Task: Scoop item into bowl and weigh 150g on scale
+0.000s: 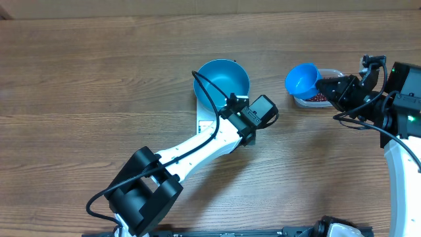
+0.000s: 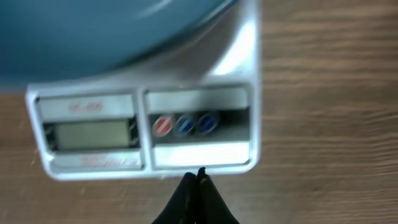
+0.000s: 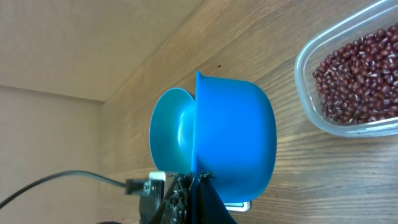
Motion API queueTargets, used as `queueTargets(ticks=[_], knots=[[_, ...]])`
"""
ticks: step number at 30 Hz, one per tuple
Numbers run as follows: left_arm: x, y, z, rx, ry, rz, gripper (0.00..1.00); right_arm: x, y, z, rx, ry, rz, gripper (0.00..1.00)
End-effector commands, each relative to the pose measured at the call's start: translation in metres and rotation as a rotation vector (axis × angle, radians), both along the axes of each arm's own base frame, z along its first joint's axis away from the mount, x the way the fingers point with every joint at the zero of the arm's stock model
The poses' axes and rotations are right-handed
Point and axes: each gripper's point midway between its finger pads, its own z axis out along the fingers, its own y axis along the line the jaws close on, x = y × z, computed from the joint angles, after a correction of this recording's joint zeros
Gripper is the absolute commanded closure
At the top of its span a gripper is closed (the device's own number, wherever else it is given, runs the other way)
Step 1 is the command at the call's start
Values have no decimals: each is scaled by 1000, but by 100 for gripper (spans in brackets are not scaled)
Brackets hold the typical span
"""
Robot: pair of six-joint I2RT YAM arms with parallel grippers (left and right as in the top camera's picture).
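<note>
Right gripper (image 3: 196,180) clamping scoop (image 3: 233,137), apparently by its handle | beans (image 3: 357,78) lying just beside | left gripper (image 2: 198,177) closed, hovering before scale (image 2: 199,155)

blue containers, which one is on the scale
The big deep bowl sits on the white scale; the smaller scoop is in the right fingers.

The overhead camera looks straight down from high on the whole table (image 1: 79,79). The left wrist camera hangs close over the scale (image 2: 239,59); the right wrist camera looks leftward, close past the scoop (image 3: 236,137) and tub (image 3: 354,129). All three share the bowl (image 1: 223,78).
</note>
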Motion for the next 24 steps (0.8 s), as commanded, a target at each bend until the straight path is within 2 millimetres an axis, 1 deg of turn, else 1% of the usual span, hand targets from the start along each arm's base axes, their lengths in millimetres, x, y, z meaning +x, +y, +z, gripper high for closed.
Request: queueTargets(ticks=[1,5,8,15,21,24], knots=[[6,-6,8,14,-40,-121,96,0,-2,10,-24,-32,6,96],[-2,-17,5,-39,8,-166,96,-2,-2,7,-33,-24,8,96],[-4,-19,5,-55,19,-151,96,-3,-2,6,-36,-22,11,96],[9,5,8,4,-43,5,96,-6,-2,4,-34,-5,14,96],[8,10,4,25,-68,17,96,-6,-1,3,-35,-2,16,96],[8,15,8,19,-92,31,95,-6,-1,3,-37,-4,18,96]])
